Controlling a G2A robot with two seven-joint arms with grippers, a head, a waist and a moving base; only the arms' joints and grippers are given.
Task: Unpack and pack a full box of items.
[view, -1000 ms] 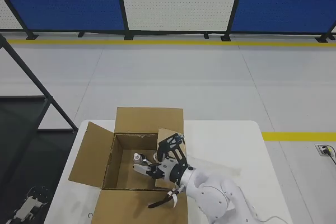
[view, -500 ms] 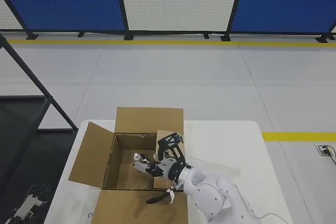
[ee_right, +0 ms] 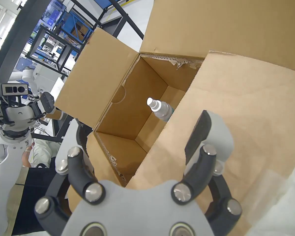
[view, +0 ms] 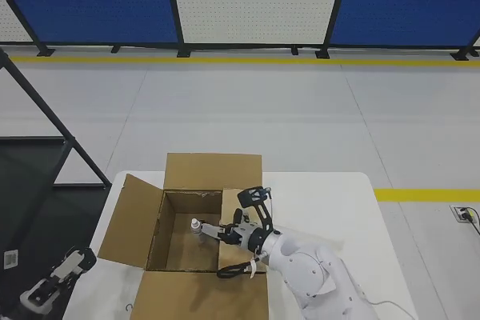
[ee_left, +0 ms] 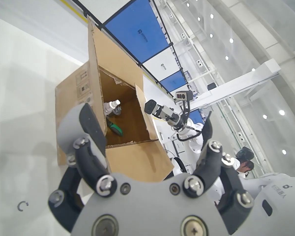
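Step in hand: unpacking, by my judgement. The box (view: 212,170) stands on the table (view: 328,208) with its flaps open, and it holds few things.
Task's thing: a white spray bottle (ee_right: 159,109) is inside the box toward its right side and seems tilted. The right flap (ee_right: 236,104) hides part of it.
Also in the box: a green-handled item (ee_left: 115,129) lies on the box floor, just beside the bottle.
Right gripper (ee_right: 142,124): it hangs above the box's right side with its fingers spread wide and holding nothing. The flap's edge passes between them, and the bottle lies ahead and lower.
Left gripper (ee_left: 147,119): it is outside the box, by its left wall, with its fingers wide apart and empty.
Next move: probably the right gripper clears the right flap and descends into the box. It then lines both fingers either side of the bottle's body before closing.
Care: the flap may catch a finger, and the bottle may roll.
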